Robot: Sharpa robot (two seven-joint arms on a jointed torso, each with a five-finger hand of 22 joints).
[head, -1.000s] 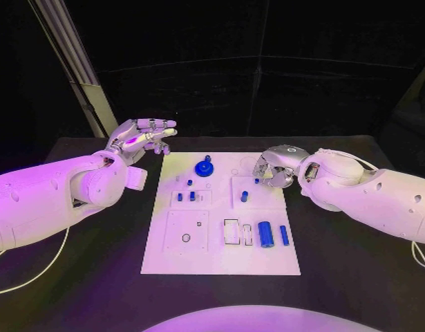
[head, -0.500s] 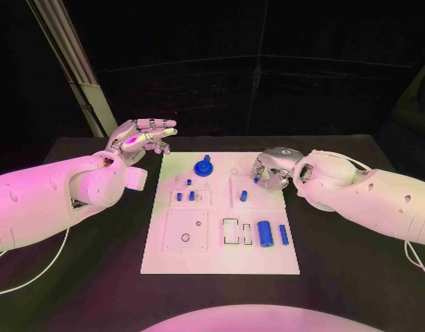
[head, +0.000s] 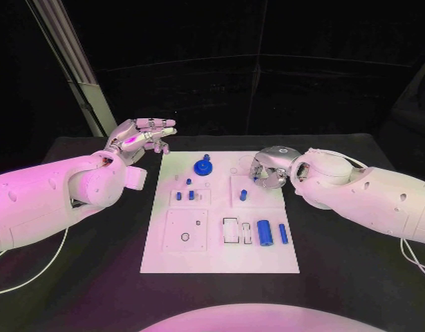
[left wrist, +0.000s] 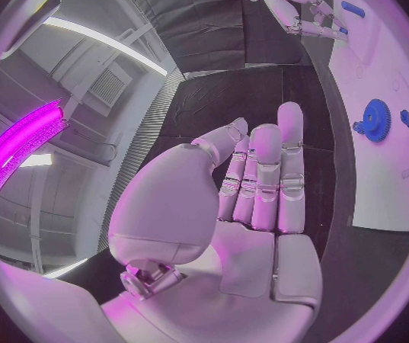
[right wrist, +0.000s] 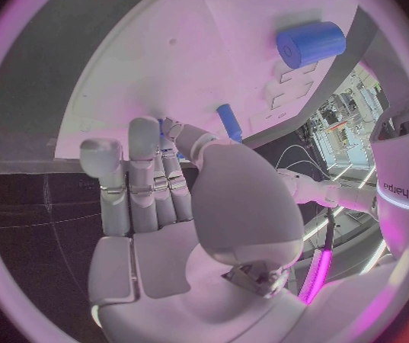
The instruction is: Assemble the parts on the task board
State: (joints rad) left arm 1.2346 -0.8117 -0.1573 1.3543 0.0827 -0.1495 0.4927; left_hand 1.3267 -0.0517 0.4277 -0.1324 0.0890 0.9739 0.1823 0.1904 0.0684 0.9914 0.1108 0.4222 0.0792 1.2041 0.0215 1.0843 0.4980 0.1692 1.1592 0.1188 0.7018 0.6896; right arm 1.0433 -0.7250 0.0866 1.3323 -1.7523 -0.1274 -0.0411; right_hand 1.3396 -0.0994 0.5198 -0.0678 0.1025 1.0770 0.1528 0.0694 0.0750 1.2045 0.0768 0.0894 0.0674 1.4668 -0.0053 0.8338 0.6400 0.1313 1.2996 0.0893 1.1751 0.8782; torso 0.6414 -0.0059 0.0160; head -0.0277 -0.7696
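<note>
The white board (head: 222, 221) lies on the bench. Some blue parts stand in it, like the gear (head: 204, 167); a fat roller (head: 265, 233) lies loose. The left robot hand (head: 142, 135) holds nothing, fingers apart. The right robot hand (head: 269, 169) hovers above the board; its hold cannot be told. Much work is left.

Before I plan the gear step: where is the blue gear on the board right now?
In the head view, the blue gear sits at the far end of the task board, left of centre, between the left hand and the right hand.
</note>
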